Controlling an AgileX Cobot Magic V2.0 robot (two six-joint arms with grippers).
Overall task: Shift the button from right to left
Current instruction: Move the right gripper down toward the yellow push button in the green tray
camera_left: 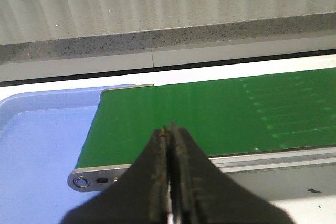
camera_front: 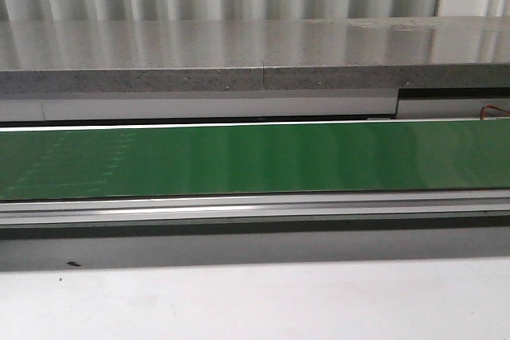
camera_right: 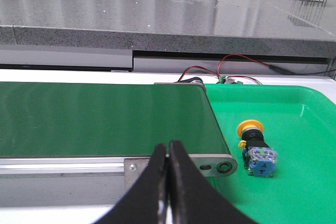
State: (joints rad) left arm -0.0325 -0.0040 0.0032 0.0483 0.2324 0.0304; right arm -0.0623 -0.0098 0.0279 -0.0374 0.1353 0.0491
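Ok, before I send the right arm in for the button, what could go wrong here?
The button lies on its side in the green tray, close to the belt's metal end bracket, so a descending end effector might clip the bracket. The round cap could let it roll. The right end effector is shut and must open first.

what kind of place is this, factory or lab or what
Probably a lab or test cell mimicking a factory line: a green conveyor belt runs between a green bin and a blue tray, and an industrial push-button lies in the bin. Loose wires hint at a mock-up.
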